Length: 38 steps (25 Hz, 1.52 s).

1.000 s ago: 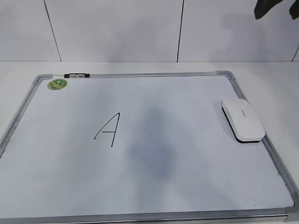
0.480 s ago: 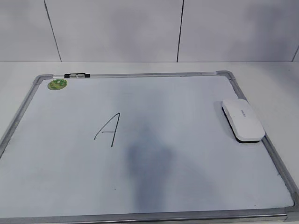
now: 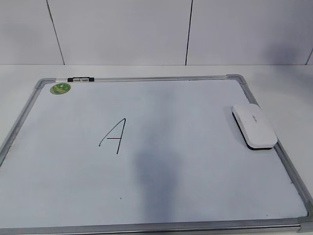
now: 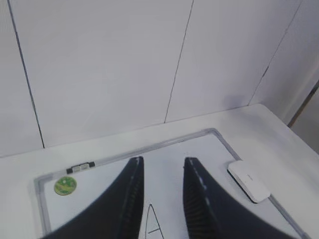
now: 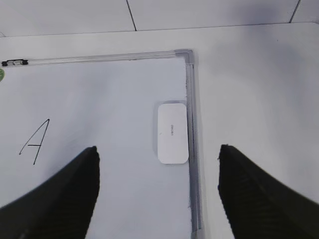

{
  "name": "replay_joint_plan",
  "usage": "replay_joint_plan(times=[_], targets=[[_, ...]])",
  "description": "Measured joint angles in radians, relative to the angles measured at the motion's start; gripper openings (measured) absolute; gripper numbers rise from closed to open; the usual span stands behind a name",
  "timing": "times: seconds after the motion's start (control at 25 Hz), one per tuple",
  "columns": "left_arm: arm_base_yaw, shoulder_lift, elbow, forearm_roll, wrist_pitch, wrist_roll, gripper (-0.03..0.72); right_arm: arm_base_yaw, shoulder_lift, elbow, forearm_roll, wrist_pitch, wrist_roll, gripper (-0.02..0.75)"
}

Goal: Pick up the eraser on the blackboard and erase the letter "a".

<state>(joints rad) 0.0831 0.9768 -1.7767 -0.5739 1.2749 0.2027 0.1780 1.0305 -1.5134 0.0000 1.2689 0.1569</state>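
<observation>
Eraser (image 5: 173,133) lies flat on the blackboard (image 3: 195,196), against its right frame edge. Right gripper (image 5: 158,154) hangs above it, jaws wide apart and empty. Left gripper (image 4: 163,167) is slightly parted, empty. Step in hand: approach. Next: descend, straddle eraser, close.

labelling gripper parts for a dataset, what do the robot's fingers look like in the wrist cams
Both grippers have two matte black fingers tapering to blunt tips. The left gripper fingers curve, with a ribbed inner edge. The right gripper fingers look broad and plain. No cables or markings show.
</observation>
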Motion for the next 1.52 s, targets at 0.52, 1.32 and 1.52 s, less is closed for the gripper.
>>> replay_joint_plan(times=[0.52, 1.32, 1.52], targets=[[0.0, -0.362, 0.16, 0.218, 0.004, -0.123, 0.193, 0.0, -0.216, 0.189, 0.137, 0.002, 0.001, 0.579], [-0.058, -0.664, 0.756, 0.284, 0.005, -0.135, 0.195, 0.0, -0.581, 0.633, 0.153, 0.002, -0.088, 0.579], [-0.075, -0.76, 0.839, 0.395, 0.005, -0.145, 0.196, 0.0, -0.628, 0.708, 0.153, 0.002, -0.106, 0.579]])
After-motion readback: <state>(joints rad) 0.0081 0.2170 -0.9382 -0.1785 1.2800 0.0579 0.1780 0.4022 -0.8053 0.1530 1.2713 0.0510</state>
